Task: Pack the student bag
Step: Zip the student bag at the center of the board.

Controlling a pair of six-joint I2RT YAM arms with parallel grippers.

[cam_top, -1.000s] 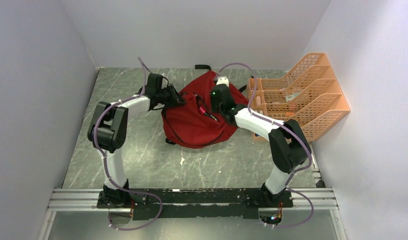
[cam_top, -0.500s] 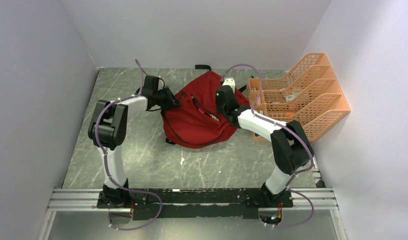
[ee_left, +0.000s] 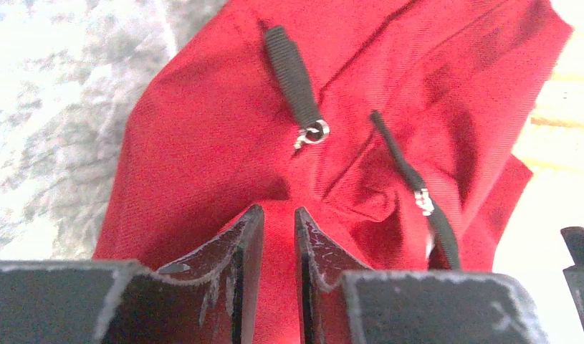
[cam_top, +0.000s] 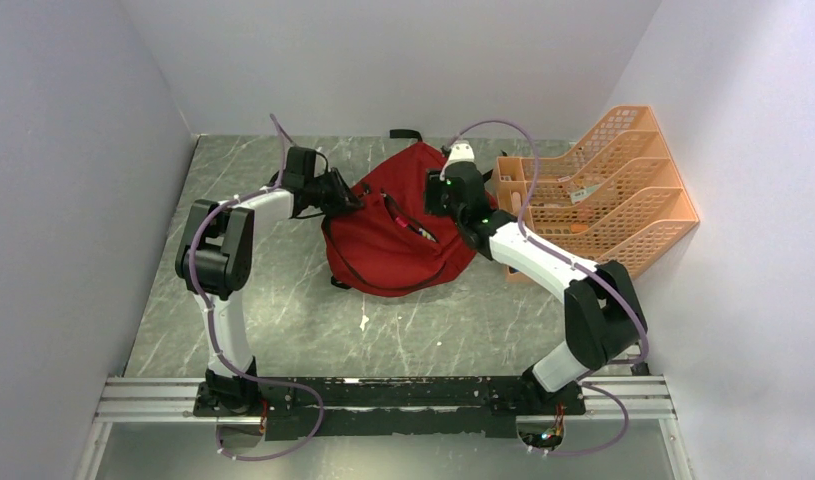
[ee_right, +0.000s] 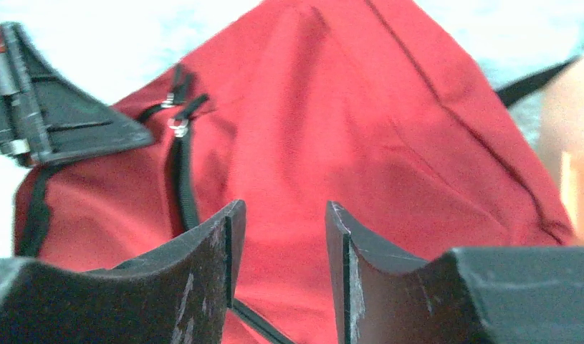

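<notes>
A grey, white-veined stone desk [cam_top: 283,310] is filling the floor of a narrow booth, and plain pale walls [cam_top: 83,150] are closing it in on the left, the far side and the right. A metal rail [cam_top: 383,398] is running along the near edge, carrying both arm bases, with purple cables [cam_top: 273,440] looping around them. The student bag [cam_top: 388,245] is lying slumped toward the far middle of the desk, its dark red cloth rumpled and a black strap [cam_top: 405,133] poking out toward the back wall. The left fingers [ee_left: 278,213] are reaching in at the bag's left edge and are clenching a raised fold of the red cloth, with only a thin strip of fabric showing between them. Two black zipper pulls [ee_left: 296,79] are lying on the cloth just beyond them. The right fingers [ee_right: 281,209] are hanging released over the bag's upper right part, spread apart with nothing between them but the cloth below. An orange mesh file organizer [cam_top: 623,200] is standing just beside the bag at the right wall, its slots slanting up toward the corner. A small white scrap [cam_top: 364,322] is lying on the bare stone near the bag's near side.
</notes>
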